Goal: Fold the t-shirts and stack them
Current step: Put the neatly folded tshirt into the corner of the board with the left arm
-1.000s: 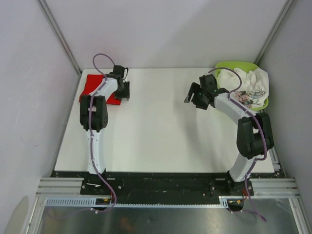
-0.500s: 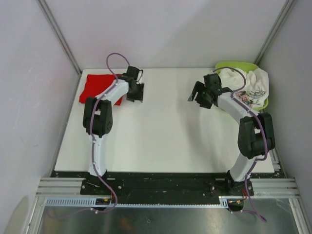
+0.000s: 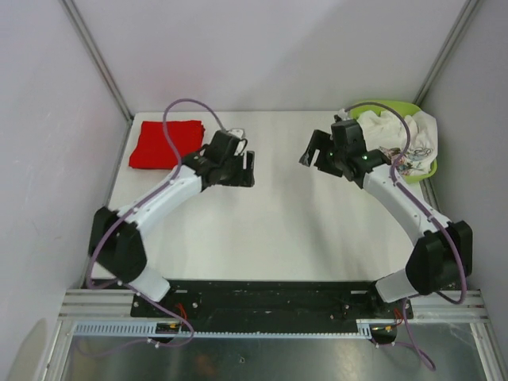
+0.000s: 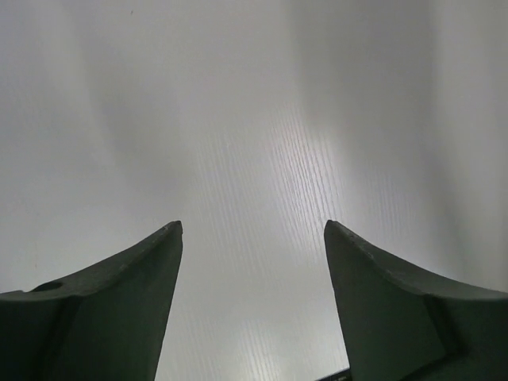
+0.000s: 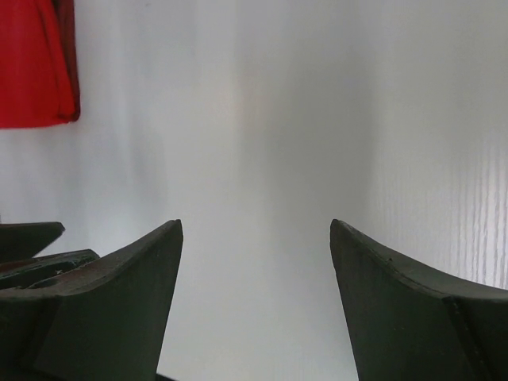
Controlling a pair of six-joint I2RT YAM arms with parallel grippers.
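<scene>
the folded bright red t-shirt (image 3: 165, 143) lies flat at the far left corner of the white table (image 3: 270, 230), well apart from the right arm. the rest of the laundry appears to be a heap of crumpled white cloth with a small print (image 3: 401, 139), sitting in the lime-green plastic basket (image 3: 397, 104) at the far right corner.

the left fingers (image 4: 111, 302) are spread wide with only bare table between them. the right fingers (image 5: 103, 302) are spread and empty too. both hang over the middle of the table, and the right pair is near the basket.

judging from this layout, one shirt is done and the step in hand is fetching the next from the basket. the right arm is better placed for it. it should pinch one layer high on the heap, ideally at a collar or shoulder seam, so only one garment comes up. a lift straight above the rim keeps the cloth from dragging the light basket along. the garment is best laid out on the bare middle of the table, where the left fingers can take the opposite shoulder and pull the cloth flat before any fold.
</scene>
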